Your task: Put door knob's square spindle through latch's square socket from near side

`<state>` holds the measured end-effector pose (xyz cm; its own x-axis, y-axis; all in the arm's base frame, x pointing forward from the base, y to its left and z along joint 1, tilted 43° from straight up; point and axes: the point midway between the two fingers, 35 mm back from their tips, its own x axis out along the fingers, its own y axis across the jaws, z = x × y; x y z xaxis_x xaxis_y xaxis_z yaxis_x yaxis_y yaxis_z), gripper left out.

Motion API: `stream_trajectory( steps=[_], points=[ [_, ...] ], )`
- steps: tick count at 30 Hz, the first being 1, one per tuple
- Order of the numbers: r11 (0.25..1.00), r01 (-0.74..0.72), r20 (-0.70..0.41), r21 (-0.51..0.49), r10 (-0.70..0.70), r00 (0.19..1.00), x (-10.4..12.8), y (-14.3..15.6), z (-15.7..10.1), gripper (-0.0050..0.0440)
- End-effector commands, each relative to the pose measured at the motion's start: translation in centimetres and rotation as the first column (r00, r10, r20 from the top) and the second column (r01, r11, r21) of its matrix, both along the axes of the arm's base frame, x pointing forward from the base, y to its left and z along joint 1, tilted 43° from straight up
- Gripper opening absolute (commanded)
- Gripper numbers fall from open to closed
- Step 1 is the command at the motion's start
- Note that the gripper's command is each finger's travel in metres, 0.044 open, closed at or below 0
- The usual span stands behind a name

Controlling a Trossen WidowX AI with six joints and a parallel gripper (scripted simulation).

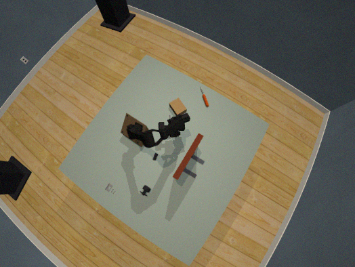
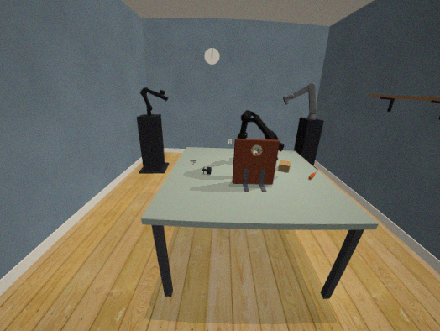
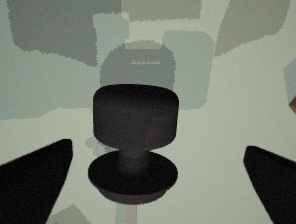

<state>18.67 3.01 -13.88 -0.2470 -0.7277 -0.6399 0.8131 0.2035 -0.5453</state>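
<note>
Working left to right across the tabletop [image 1: 223, 129] [image 2: 252, 206] in the top view, a small pale metal piece [image 1: 109, 187] lay toward 8 o'clock from the table's centre. The arm's brown base board [image 1: 125, 122] was toward 10 o'clock, with the black robot arm [image 1: 148, 139] [image 2: 256, 119] reaching from it toward 2 o'clock. A black spool-shaped fitting [image 1: 145, 190] [image 2: 206, 170] lay toward 7 o'clock, and a small black block [image 1: 155, 156] sat just on the 9 o'clock side of centre. A light wooden block [image 1: 177, 106] [image 2: 284, 166] rested toward 12 o'clock. The upright red-brown door panel [image 1: 188, 156] [image 2: 248, 161] stood toward 3 o'clock on two dark feet, and an orange-handled tool [image 1: 205, 100] [image 2: 311, 176] lay toward 1 o'clock. In the exterior view, the panel's round metal latch [image 2: 256, 150] was at its 12 o'clock.

In the wrist view, the gripper [image 3: 160, 150] had its fingers spread wide, one toward 8 o'clock and the other toward 4. The black door knob [image 3: 135, 117] stood between them, touching neither, a visible gap on each side. Its round plate [image 3: 132, 175] was at the 6 o'clock end, apart from the panel. What supported the knob could not be told.
</note>
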Motion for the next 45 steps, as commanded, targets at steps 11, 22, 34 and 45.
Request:
stream_trajectory(
  steps=[11, 22, 34, 45],
  points=[
    [1.0, -0.001, 0.001, 0.0, 0.001, 1.0, 0.3, 1.6, 1.7, 0.044],
    [0.979, -0.157, 0.196, 0.13, 0.13, 0.972, -0.7, 1.2, 2.1, 0.044],
    [0.949, -0.249, 0.341, 0.196, 0.172, 0.924, -0.5, 1.4, 2.4, 0.044],
    [0.949, -0.249, 0.341, 0.196, 0.172, 0.924, -0.5, 0.9, 1.7, 0.044]
  ],
)
